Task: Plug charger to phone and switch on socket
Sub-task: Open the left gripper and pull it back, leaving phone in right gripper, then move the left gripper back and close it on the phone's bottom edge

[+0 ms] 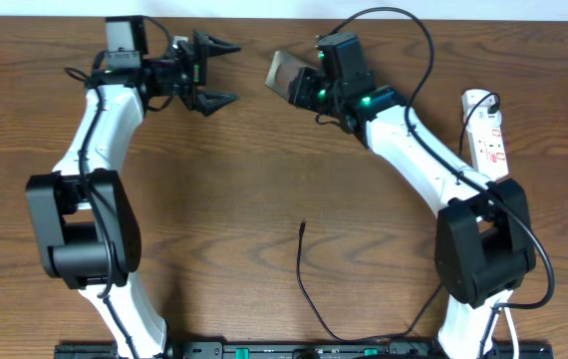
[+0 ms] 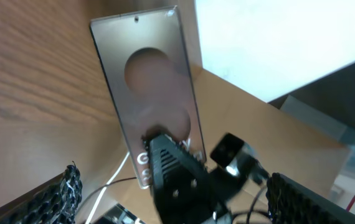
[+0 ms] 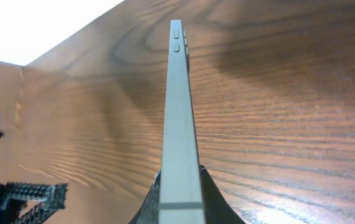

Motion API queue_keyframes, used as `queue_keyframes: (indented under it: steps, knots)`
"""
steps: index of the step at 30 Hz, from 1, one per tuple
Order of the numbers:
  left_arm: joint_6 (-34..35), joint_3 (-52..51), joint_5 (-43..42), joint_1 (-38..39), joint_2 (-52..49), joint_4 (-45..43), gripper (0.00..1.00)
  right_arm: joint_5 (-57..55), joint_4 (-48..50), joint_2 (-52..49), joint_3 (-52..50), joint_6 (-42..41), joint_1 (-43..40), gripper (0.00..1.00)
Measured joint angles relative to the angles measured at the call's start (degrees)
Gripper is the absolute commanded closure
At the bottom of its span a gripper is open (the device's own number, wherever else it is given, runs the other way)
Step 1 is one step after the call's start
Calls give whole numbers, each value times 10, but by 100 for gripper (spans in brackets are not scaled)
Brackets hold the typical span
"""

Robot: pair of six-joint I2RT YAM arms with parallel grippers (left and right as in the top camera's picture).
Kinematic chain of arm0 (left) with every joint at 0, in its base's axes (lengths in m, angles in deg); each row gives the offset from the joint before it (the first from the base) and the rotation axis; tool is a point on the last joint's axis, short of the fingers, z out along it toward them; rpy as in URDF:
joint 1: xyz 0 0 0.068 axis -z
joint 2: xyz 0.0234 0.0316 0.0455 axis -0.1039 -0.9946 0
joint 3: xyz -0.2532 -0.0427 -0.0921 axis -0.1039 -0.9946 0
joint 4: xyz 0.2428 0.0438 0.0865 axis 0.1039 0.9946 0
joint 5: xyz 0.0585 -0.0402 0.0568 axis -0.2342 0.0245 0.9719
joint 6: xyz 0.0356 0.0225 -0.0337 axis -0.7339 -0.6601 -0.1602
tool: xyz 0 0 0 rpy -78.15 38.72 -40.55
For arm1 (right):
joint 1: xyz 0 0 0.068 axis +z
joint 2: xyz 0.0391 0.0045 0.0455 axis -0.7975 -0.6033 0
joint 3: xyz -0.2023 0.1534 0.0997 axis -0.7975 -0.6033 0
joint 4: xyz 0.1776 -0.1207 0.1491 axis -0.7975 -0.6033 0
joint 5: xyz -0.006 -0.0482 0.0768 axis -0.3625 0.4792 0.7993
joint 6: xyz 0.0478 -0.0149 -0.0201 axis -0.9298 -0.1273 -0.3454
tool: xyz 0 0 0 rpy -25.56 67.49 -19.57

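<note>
My right gripper (image 1: 309, 88) is shut on the phone (image 1: 287, 72) and holds it tilted above the table at the back centre. In the right wrist view its silvery edge (image 3: 179, 112) runs straight up from between my fingers (image 3: 180, 199). In the left wrist view its brownish screen (image 2: 146, 87) faces me, with the right gripper clamped on its lower end. My left gripper (image 1: 216, 72) is open and empty, just left of the phone, jaws pointing at it. The charger cable (image 1: 309, 299) lies on the table at the front centre, its plug tip (image 1: 303, 226) free. The white socket strip (image 1: 485, 130) lies at the right.
The socket's white cord is at the front right, and a black arm cable (image 1: 419, 40) loops at the back right. The black base rail (image 1: 294, 349) runs along the table's front edge.
</note>
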Motion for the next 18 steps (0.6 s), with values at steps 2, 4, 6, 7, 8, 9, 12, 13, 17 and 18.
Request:
queue_keyframes:
  steps: [2,4,6,7,8,9,12,13,17,18]
  knots:
    - [-18,0,-5,-10,3,0,7,17,3,0,0,-37,-11,99]
    - [-39,0,-11,-21,4,0,7,39,10,0,0,-77,-22,99]
    - [-60,0,-14,-31,4,0,7,65,23,0,0,-121,-33,99]
    - [-70,0,-14,-35,4,0,7,78,29,0,0,-144,-37,99]
    - [-79,0,-15,-38,4,0,7,89,34,0,0,-165,-41,99]
    - [-89,0,-16,-40,4,0,7,103,40,0,0,-194,-46,99]
    - [-114,0,-17,-43,4,0,7,136,53,0,0,-262,-52,99]
    - [-121,0,-18,-43,4,0,7,146,58,0,0,-287,-52,99]
    - [-140,0,-25,-41,4,0,7,183,85,0,0,-369,-52,99]
    - [-142,0,-26,-41,4,0,7,190,96,0,0,-384,-51,99]
